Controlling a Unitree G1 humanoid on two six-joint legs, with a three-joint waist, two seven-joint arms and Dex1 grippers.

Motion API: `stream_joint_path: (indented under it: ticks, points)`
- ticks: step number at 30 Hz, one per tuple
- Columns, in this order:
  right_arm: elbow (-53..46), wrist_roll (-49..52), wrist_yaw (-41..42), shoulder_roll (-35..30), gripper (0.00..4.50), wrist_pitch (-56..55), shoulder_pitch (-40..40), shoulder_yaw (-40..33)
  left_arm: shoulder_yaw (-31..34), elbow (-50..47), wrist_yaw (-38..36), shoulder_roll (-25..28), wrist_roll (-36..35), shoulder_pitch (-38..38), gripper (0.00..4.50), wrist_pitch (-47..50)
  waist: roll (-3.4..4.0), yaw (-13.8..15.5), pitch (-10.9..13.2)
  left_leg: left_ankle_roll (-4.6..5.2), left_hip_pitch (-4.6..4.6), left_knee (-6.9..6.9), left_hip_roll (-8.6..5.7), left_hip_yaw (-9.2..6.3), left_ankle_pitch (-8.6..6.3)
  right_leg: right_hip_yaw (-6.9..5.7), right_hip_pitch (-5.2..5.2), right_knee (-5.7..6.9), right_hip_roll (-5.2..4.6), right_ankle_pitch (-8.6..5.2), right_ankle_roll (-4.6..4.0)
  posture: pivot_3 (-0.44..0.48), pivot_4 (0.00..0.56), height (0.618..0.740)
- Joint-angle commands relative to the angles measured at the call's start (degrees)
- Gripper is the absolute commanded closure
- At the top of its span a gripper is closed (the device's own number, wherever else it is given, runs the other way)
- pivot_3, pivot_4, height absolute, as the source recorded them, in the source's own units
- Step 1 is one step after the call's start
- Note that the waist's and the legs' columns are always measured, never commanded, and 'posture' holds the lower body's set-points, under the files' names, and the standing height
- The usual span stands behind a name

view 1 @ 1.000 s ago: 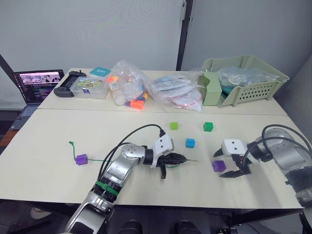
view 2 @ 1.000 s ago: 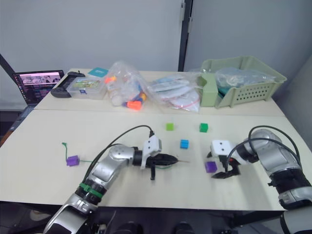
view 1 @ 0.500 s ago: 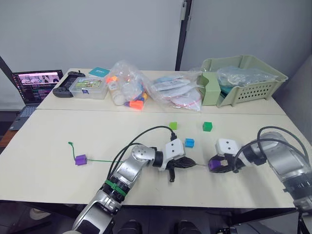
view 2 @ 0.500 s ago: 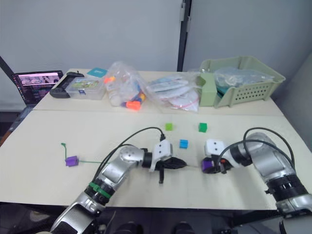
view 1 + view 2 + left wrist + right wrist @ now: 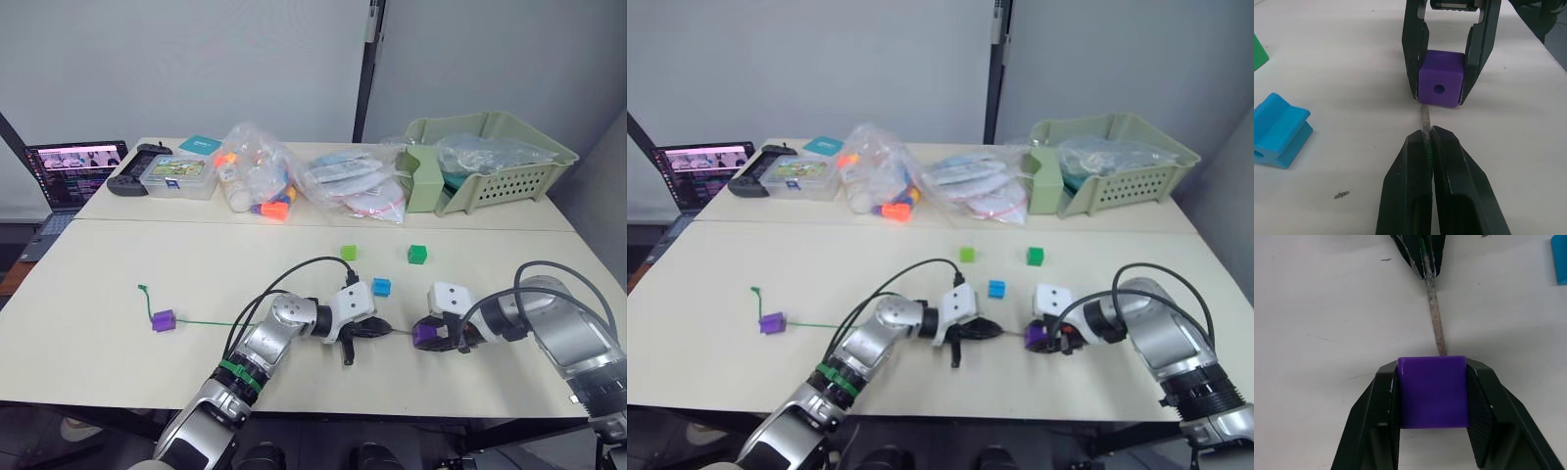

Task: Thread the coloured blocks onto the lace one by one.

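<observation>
One purple block (image 5: 163, 319) sits threaded on the lace (image 5: 211, 322). Left hand (image 5: 1426, 142) pinches the needle tip (image 5: 1424, 116); right hand (image 5: 1432, 377) clamps the second purple block (image 5: 1439, 85), tip just below its hole. Blue block (image 5: 382, 286), two green blocks (image 5: 418, 254) wait.

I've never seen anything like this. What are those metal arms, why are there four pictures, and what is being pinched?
A two-armed robot at a table. The two wide pictures come from cameras in its head; the two close-ups from a camera on each wrist. The left end effector is pinching a green lace by its stiff pale tip. The right end effector grips a purple block, its hole facing the tip. Another purple block already sits on the lace. Blue and two green blocks wait nearby.
</observation>
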Motion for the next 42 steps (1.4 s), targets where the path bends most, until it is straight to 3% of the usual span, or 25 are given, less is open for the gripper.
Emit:
stream_joint_path:
  ticks: [1,30,42]
  points:
    - [-1.28,0.5,-0.48,0.03,3.3,0.31,0.45,-0.22,-0.81,-0.7,-1.06,-1.99,-1.01,-0.76,4.5,-1.58,0.0,0.09,0.0,0.0,0.0,0.01,0.0,-0.01,0.0,-0.01,0.01,0.0,0.0,0.0,0.0,0.0,0.15,0.74]
    - [0.49,-1.47,-0.18,-0.75,3.3,-1.21,-0.83,1.13,1.79,-5.83,-1.28,-0.16,-2.91,-0.9,4.5,0.52,0.0,0.04,0.0,0.0,-0.01,0.02,0.0,-0.01,0.0,0.0,0.01,0.0,0.0,0.0,0.01,0.0,0.15,0.74]
    - [-0.51,-1.12,-0.03,-0.71,3.3,-0.14,-1.02,1.03,2.23,-3.12,-1.18,-2.33,-4.83,-0.4,4.5,1.92,0.0,0.05,0.0,0.0,-0.01,0.02,-0.01,-0.01,0.0,-0.01,0.01,0.01,0.0,0.0,0.01,0.0,0.15,0.74]
